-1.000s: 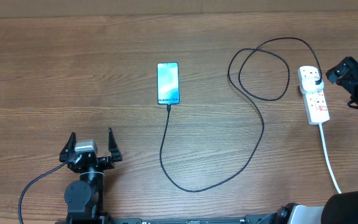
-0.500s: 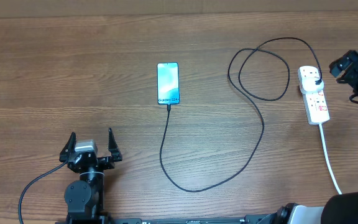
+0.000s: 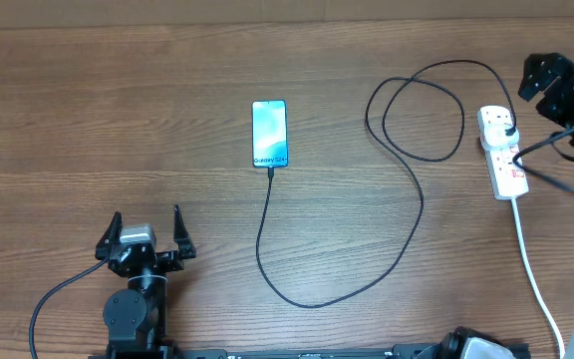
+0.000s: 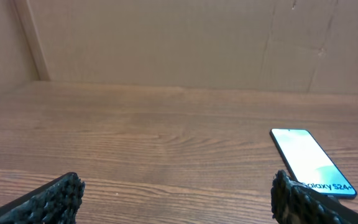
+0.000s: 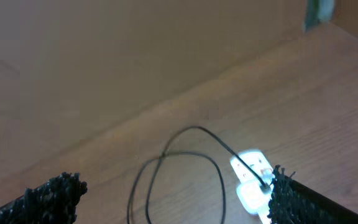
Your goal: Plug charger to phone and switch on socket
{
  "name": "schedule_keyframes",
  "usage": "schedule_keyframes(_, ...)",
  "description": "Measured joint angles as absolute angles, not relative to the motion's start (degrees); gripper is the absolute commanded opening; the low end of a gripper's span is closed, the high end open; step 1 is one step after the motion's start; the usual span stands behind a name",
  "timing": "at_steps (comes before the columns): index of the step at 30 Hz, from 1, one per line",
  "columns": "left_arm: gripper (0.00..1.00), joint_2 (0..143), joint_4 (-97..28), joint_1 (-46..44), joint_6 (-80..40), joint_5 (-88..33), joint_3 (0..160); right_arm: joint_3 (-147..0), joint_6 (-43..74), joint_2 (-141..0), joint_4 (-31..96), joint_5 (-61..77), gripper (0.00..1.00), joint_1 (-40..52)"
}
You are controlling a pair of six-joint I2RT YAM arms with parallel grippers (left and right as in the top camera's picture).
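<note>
The phone (image 3: 270,133) lies screen-up mid-table, lit blue-cyan; it also shows in the left wrist view (image 4: 311,163). The thin black charger cable (image 3: 407,214) runs from the phone's near end, loops across the table and ends in a black plug (image 3: 507,129) in the white socket strip (image 3: 504,152). The strip (image 5: 253,180) and cable loop (image 5: 185,168) show blurred in the right wrist view. My right gripper (image 3: 548,82) is open, raised beside the strip's far right end, holding nothing. My left gripper (image 3: 147,232) is open and empty near the front left, away from the phone.
The strip's white cord (image 3: 531,264) runs toward the front right edge. A brown wall (image 4: 179,37) bounds the far side of the wooden table (image 3: 118,120).
My right gripper has moved up and away from the strip, toward the far right corner, and turned. The left arm, phone and cable have not moved.
</note>
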State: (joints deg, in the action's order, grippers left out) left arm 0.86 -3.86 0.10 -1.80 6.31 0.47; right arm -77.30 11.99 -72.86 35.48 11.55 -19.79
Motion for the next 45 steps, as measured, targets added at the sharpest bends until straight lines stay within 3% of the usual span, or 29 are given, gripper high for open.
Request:
schedule_keyframes(15,1.0,0.9,-3.9,0.1,-1.8,6.3,0.5,-42.0,12.0,-50.8,-0.6,11.8,1.0,-14.0)
schedule_keyframes(31,1.0,0.9,-3.9,0.1,-1.8,6.3,0.5,-14.2,12.0,-29.1,-16.0,11.7,1.0,-13.8)
schedule_keyframes(45,1.0,0.9,-3.9,0.1,-1.8,6.3,0.5,-3.8,12.0,-16.6,-17.0,11.6,1.0,-13.8)
